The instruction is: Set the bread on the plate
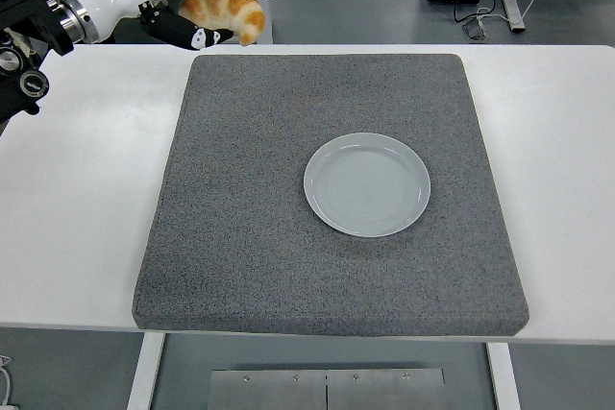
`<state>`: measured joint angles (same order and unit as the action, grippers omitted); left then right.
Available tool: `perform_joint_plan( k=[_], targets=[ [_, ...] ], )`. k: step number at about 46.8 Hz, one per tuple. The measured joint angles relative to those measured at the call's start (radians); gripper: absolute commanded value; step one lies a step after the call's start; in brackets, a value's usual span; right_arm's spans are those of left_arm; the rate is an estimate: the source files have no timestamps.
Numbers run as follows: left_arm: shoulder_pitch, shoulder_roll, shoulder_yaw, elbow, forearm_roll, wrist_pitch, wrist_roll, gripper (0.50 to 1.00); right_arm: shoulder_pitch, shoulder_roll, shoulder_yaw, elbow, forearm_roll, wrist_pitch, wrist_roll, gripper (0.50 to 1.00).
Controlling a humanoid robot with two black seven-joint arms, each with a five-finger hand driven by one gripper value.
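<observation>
Carry step in hand: croissant (225, 10) gripped in left hand (192, 2), fingers curled around it, held high over table's far left edge, well apart from plate (366, 184). Plate sits empty on grey mat (240, 247). Next move likely: swing right and toward near edge, lower over plate, release. Forearm reaches in from upper left, hand pointing right.

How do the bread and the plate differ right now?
The bread is golden brown and curved like a croissant; the plate is pale, round and flat. The bread is held up in the left hand, near the picture's top left; the plate lies on the grey mat, right of its middle, with nothing on it. The bread looks much smaller than the plate. Both look whole.
</observation>
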<state>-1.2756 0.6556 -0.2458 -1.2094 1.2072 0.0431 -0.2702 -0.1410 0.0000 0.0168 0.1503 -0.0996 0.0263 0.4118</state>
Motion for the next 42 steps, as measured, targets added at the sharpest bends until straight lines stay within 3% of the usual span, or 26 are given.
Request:
perform_joint_plan(
  k=[17,42],
  targets=[
    [-0.124,-0.134,0.139,0.015,0.003,0.001,0.004,0.500,0.000,0.000,0.000,0.000,0.000,0.000,0.000,1.000],
    [-0.170,-0.336,0.219,0.105,0.014,0.002,0.004,0.500,0.000,0.000,0.000,0.000,0.000,0.001,0.000,1.000]
  ],
)
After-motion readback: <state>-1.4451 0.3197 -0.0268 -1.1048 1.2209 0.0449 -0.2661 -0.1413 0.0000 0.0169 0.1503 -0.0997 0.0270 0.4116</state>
